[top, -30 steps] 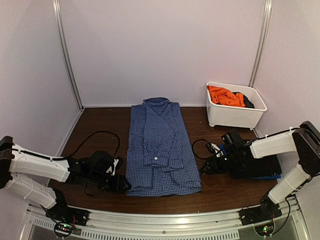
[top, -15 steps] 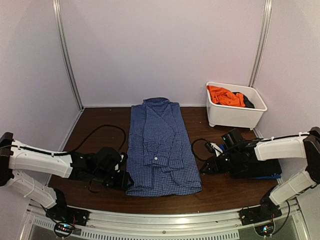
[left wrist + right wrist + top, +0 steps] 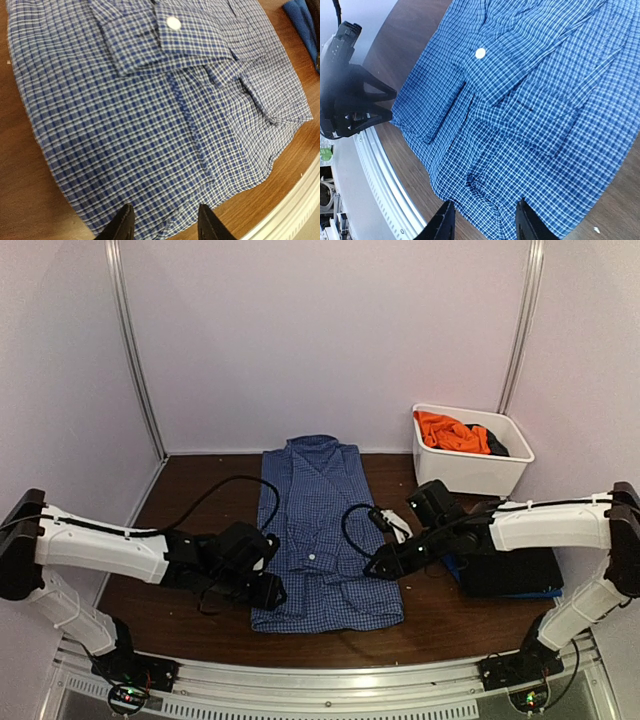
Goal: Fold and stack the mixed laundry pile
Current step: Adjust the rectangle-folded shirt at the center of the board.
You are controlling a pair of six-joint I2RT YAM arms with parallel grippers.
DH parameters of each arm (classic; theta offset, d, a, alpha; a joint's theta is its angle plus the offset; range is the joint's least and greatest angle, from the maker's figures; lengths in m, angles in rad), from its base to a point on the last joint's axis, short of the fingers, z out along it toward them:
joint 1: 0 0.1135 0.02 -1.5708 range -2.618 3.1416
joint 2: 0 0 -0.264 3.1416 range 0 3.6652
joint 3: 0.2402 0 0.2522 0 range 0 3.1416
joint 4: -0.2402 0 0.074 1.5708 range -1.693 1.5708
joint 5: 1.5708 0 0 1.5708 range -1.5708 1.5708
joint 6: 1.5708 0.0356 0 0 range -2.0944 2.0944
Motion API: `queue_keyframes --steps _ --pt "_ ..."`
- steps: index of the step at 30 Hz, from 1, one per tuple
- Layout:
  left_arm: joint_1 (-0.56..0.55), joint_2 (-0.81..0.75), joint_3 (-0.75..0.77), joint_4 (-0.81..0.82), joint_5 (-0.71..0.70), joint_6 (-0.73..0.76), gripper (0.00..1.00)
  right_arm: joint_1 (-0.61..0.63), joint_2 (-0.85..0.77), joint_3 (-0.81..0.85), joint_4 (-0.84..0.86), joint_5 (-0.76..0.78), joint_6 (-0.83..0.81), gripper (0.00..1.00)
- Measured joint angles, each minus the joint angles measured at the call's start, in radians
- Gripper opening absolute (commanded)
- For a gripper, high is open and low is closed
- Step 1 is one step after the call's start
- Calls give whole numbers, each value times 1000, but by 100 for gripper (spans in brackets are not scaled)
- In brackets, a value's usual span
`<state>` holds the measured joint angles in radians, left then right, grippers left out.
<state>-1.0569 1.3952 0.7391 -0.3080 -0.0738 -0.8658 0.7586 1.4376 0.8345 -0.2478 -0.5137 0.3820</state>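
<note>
On the table the blue-checked shirt lies folded narrow; the left gripper and right gripper, both spread, have come to its near corners.

You get soft, even light with faint shadows; the checked shirt looks sharp, though wrist-view edges blur.

The tub hides most of the orange T-shirt and the black piece
</note>
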Motion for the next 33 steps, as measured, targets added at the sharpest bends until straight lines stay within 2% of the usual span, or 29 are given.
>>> queue_keyframes --steps 5,19,24,30,33 --pt "-55 121 61 38 4 -17 42 86 98 16 40 36 42 43" --pt "-60 95 48 72 -20 -79 43 192 271 126 34 131 55 44" --pt "-60 85 45 72 -27 -85 43 220 311 167 -16 189 34 32" --pt "-72 89 45 89 -23 -82 43 234 332 179 -54 230 25 1" --pt "-93 114 55 91 -27 -74 43 232 334 178 -55 238 27 0"
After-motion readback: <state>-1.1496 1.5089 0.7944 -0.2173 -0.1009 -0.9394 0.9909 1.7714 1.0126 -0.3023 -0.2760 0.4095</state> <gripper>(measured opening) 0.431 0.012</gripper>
